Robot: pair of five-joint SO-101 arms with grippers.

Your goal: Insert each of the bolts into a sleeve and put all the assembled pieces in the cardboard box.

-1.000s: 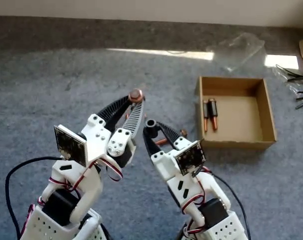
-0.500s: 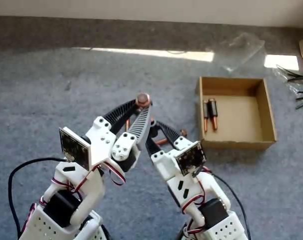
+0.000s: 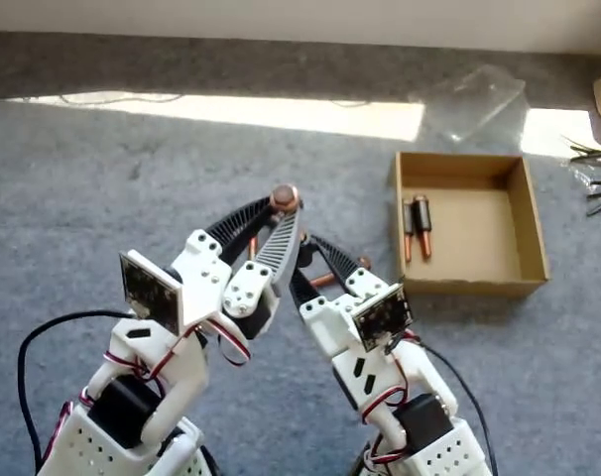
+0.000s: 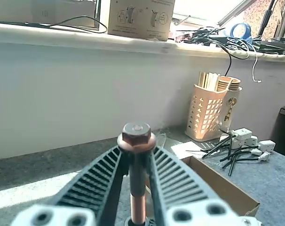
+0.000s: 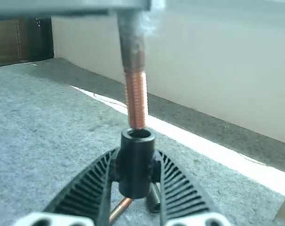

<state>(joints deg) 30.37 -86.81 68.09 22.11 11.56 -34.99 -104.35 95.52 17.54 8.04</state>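
- Carpet [image 3: 102,178]: it is soft and grey. I judge that a dropped piece would settle under the arms, where it is hard to reach.
- Box [image 3: 465,287]: it sits well apart from both grippers, on the right arm's side. Two assembled pieces [image 3: 418,226] lie inside, near the wall closest to the arms. A careless drop of the next piece could knock them.
- Left gripper [image 4: 138,155]: its jaws pinch the bolt just under the head, and the shank hangs down. The hold is high and narrow, so a sideways push at the tip would likely swing the bolt askew.
- Right gripper [image 5: 137,165]: its jaws pinch the sleeve upright, mouth up, directly beneath the bolt.
- Bolt [image 5: 135,99]: its threaded tip is right at the sleeve's mouth, and I cannot tell whether it has entered. It looks centred from the right wrist, but any offset in depth is hidden. If the tip is off, the thread may catch the rim and jam.
- Sleeve [image 5: 138,141]: downward force from a misaligned bolt could tilt it or push it through the jaws.
- Loose bolt [image 5: 118,209] and loose sleeve [image 5: 153,200]: they lie on the carpet beneath the right gripper. A falling piece could scatter them.
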